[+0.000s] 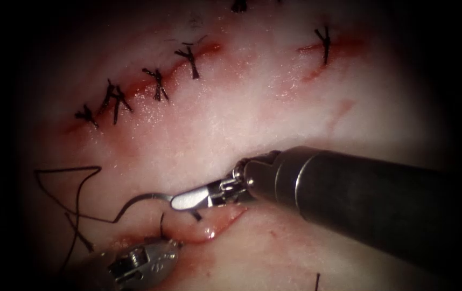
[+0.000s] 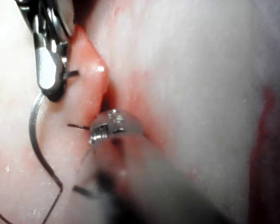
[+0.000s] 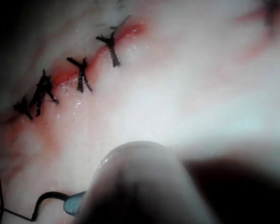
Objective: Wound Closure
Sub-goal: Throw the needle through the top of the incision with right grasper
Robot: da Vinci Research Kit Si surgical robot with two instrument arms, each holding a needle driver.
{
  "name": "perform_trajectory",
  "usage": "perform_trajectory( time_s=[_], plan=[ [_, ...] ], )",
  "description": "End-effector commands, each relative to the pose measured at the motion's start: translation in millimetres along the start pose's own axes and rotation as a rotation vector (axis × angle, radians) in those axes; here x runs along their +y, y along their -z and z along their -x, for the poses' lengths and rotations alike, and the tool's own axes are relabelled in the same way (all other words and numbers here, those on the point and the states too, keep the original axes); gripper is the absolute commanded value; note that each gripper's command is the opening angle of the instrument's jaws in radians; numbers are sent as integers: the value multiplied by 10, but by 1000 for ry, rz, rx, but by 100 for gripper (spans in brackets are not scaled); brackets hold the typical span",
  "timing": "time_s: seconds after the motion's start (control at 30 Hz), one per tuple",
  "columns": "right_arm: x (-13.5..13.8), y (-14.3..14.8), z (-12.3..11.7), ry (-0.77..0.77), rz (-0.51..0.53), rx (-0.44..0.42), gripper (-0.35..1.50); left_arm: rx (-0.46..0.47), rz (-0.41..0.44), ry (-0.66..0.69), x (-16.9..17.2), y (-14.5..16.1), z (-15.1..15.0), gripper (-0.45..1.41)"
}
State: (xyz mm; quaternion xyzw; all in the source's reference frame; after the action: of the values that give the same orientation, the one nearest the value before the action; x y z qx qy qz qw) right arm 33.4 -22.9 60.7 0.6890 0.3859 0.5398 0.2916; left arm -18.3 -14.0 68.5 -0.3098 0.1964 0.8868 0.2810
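Presently my right tool (image 1: 188, 198) clamps the needle (image 1: 145, 199) near its point; my left tool's (image 1: 145, 261) grip, I cannot tell.

Two tools (image 1: 190, 198) (image 1: 145, 261), one needle (image 1: 145, 200), six stitches (image 1: 157, 83).

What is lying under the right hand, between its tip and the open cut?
The right hand grips the curved needle near one end. Under it, the needle's front part enters the cut's raised edge. The needle's gripped part is covered by the jaws.
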Motion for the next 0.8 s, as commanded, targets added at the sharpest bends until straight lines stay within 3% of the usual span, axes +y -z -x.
perform_trajectory(
  time_s=[0.03,0.27,0.43,0.47,0.5,0.6,0.7,0.73,0.8],
  plan=[
    [3,-10,-1,-4,-4,-6,-35,2,0,-2,2,-7,0,-40],
    [-1,-12,1,-13,-4,-10,-35,1,0,-2,2,-6,-1,-40],
    [-8,-5,-27,131,23,84,-35,1,0,-2,2,-6,-1,-40],
    [-11,-3,-36,227,39,118,41,1,-1,-2,3,-6,-1,-40],
    [-13,-2,-43,312,55,142,73,1,-1,-2,3,-5,-1,-40],
    [-22,3,-60,455,85,179,94,1,-1,-2,3,-4,-2,-40],
    [-34,9,-75,583,118,210,100,0,-1,-2,4,-3,-3,-40],
    [-40,12,-81,717,146,218,94,0,-1,-2,4,-2,-3,-40],
    [-49,16,-90,947,196,224,103,2,1,-2,5,-1,-3,-40]
  ],
)
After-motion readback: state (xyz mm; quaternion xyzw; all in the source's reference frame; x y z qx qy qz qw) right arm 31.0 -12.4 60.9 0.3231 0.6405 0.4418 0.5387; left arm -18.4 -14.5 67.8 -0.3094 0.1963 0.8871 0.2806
